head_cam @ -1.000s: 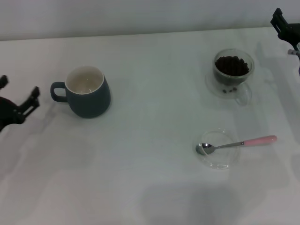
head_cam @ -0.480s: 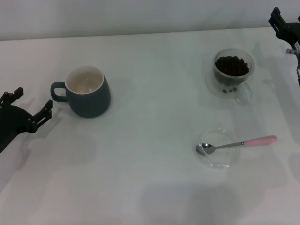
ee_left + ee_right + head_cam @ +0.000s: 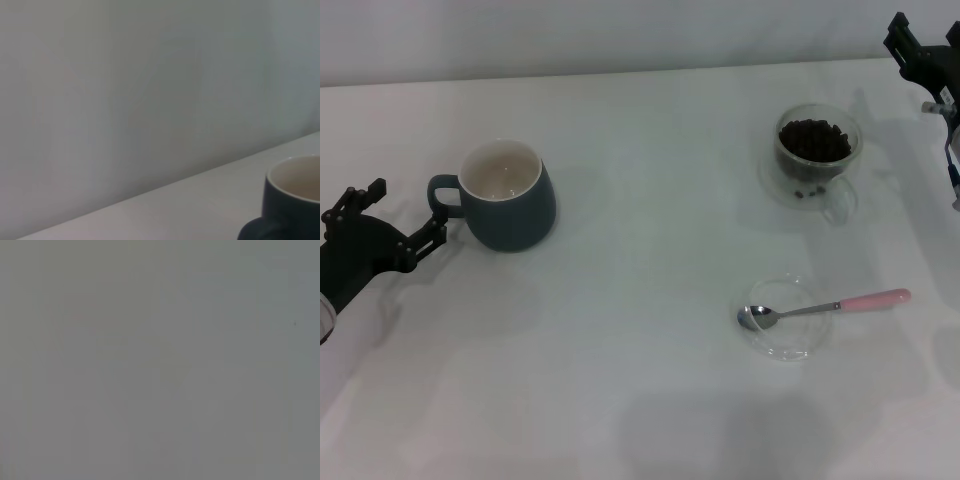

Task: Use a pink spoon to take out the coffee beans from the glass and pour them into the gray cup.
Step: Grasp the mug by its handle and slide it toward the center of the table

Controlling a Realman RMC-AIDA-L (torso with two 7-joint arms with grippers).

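Observation:
The gray cup (image 3: 507, 196) stands upright at the left of the white table, its handle pointing left and its cream inside bare. It also shows in the left wrist view (image 3: 295, 197). My left gripper (image 3: 402, 214) is open, just left of the handle and holding nothing. The glass (image 3: 817, 152) with coffee beans (image 3: 813, 138) stands at the back right, with a few loose beans (image 3: 808, 192) on a clear saucer under it. The pink spoon (image 3: 825, 307) lies with its bowl on a clear saucer (image 3: 790, 340), handle pointing right. My right gripper (image 3: 912, 48) is at the far right edge, beyond the glass.
The table's far edge meets a pale wall (image 3: 125, 100). The right wrist view shows only a plain grey surface. Bare tabletop (image 3: 650, 220) lies between the cup and the glass.
My left gripper has moved right, closer to the cup's handle. My right gripper has shifted slightly left and farther back. The cup, glass and spoon have not moved.

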